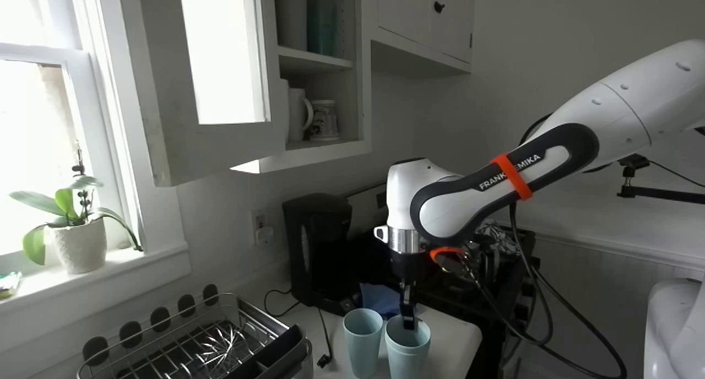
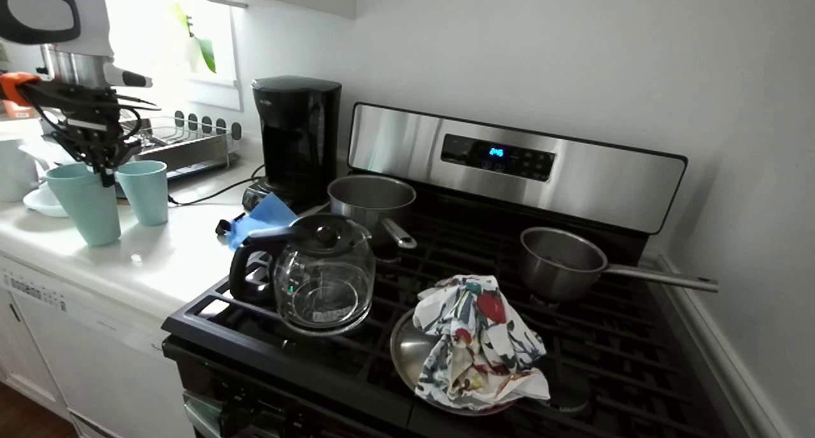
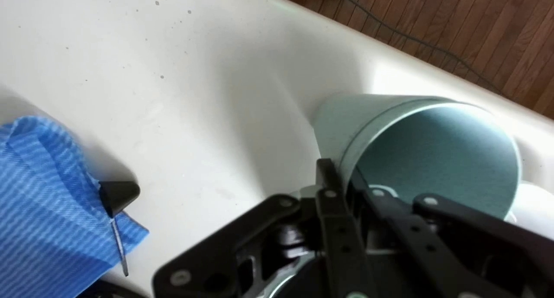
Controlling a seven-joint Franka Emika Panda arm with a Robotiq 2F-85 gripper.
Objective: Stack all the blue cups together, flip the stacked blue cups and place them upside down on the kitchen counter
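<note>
A stack of nested pale-blue cups (image 1: 407,348) stands on the white kitchen counter (image 1: 454,337), with a second rim line just below the top rim. It also shows in an exterior view (image 2: 86,209) and, mouth up, in the wrist view (image 3: 437,159). A single pale-blue cup (image 1: 363,340) stands close beside it, also seen in an exterior view (image 2: 145,193). My gripper (image 3: 342,176) points down at the stack's rim, one finger inside and one outside, pinching the wall. It shows in both exterior views (image 1: 408,317) (image 2: 105,174). Whether the stack's base touches the counter is unclear.
A dish rack (image 1: 220,340) and a black coffee maker (image 1: 316,252) stand by the wall. A blue cloth (image 3: 52,211) lies near the stove. A white mug (image 2: 16,170) and white bowl (image 2: 44,201) sit beside the stack. The stove holds a glass carafe (image 2: 325,279) and pots (image 2: 560,266).
</note>
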